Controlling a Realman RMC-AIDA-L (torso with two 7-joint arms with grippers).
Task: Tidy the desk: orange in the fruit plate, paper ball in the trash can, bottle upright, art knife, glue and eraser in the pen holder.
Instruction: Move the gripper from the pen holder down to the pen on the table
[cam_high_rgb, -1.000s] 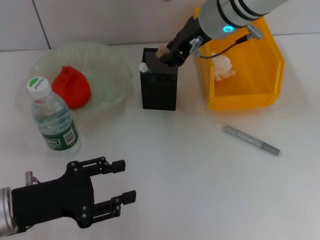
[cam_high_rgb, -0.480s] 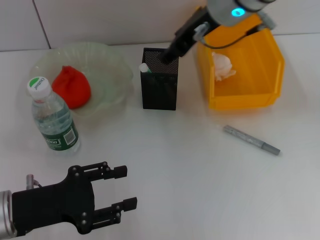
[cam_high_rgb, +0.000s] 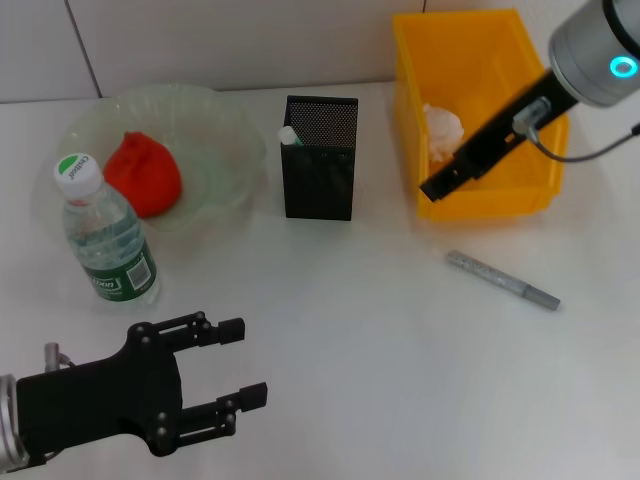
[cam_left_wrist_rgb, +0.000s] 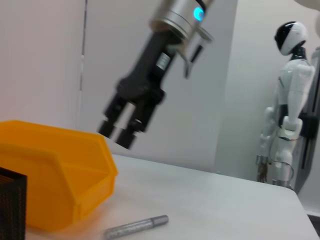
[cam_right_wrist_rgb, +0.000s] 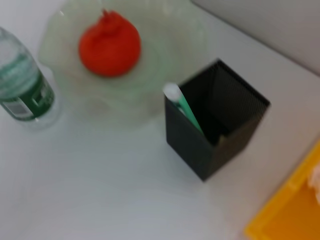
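On my left the bottle (cam_high_rgb: 102, 231) stands upright on the bench (cam_high_rgb: 330, 340), cap up, just in front of the fruit plate (cam_high_rgb: 225, 130), and the orange (cam_high_rgb: 143, 175) lies inside that plate. My left claw (cam_high_rgb: 236, 376) hovers low over the near edge of the bench, fingers spread and empty, near the bottle but not touching it.

At the middle is the pen holder (cam_high_rgb: 319, 160), with a green stick with a white tip, likely the glue (cam_high_rgb: 288, 136), leaning in one corner. I cannot see down to its floor from either view, so I cannot tell whether the eraser lies in there.

Farther right, the trash can (cam_high_rgb: 490, 110) holds the paper ball (cam_high_rgb: 443, 130). My right claw (cam_high_rgb: 436, 188) hangs above the can's front wall; in the left wrist view its fingers (cam_left_wrist_rgb: 106, 127) are a little apart with nothing between them.

The one piece out on the bench is the art knife (cam_high_rgb: 502, 279), a slim grey metal stick lying flat in front of the can, well clear of everything. I judge it to be what is left to do. It should be light and stiff, but smooth and round-sided, so it could roll or slip under a loose pinch. I would take it across its narrow width near the middle, fingers brushing the bench on either side, so it hangs balanced, then tip it on end to drop into the holder beside the glue.
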